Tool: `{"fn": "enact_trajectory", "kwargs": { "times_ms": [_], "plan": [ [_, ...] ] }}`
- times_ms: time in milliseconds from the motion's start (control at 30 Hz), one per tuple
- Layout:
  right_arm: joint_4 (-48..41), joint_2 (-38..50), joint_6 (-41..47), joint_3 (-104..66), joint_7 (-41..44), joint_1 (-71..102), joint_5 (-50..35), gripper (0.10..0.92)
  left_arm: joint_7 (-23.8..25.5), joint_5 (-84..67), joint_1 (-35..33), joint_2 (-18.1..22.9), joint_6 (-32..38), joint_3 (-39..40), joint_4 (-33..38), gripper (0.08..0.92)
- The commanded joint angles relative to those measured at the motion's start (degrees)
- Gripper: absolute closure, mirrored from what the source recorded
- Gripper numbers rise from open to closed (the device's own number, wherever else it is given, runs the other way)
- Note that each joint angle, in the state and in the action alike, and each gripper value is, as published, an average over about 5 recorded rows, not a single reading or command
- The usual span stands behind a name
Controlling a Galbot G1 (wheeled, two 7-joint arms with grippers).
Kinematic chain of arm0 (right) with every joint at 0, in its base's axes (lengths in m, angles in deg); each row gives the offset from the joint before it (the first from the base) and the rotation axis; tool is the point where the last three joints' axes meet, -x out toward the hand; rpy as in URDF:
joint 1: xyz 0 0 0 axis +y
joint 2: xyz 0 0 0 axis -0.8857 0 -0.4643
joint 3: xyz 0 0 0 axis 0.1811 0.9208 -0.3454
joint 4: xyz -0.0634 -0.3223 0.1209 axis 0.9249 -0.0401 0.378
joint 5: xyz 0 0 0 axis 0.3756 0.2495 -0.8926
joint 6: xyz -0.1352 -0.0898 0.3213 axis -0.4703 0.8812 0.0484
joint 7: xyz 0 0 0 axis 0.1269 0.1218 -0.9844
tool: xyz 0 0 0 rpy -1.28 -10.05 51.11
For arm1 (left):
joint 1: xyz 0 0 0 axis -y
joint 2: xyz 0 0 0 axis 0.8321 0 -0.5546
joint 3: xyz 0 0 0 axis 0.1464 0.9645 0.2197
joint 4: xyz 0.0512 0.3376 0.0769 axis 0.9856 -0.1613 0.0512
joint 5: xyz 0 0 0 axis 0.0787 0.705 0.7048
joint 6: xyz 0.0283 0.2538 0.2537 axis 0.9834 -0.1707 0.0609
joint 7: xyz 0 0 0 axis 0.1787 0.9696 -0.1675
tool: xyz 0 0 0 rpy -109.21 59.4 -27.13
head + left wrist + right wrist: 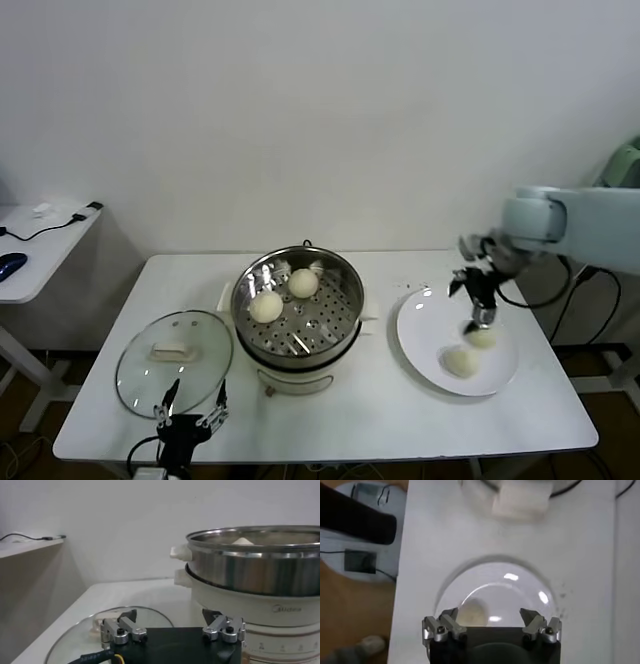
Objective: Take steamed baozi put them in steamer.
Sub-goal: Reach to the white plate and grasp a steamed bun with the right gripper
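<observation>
A round, shiny stainless-steel steamer on a white electric base stands mid-table, two smooth cream-white steamed baozi on its perforated tray. Two more buns lie on a flat white plate to its right. The right gripper is moving fast, still well above the plate, jaws spread wide and holding nothing; its wrist view shows one bun beneath it. The left gripper, likewise wide and empty, waits at the table's near edge beside a round glass lid.
</observation>
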Motion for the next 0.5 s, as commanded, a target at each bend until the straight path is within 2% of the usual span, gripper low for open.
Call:
{"fn": "enact_trajectory", "kwargs": {
  "times_ms": [33,500],
  "plan": [
    [-0.7,8.0,2.7,-4.1,-5.3,12.3,7.6,0.203,0.0,0.0,-0.2,0.2,0.1,-0.1,0.1,0.177],
    [-8.3,4.8,5.7,-16.2,-9.2,28.2,7.6,0.203,0.0,-0.2,-0.2,0.0,0.2,-0.2,-0.8,0.177]
  ]
}}
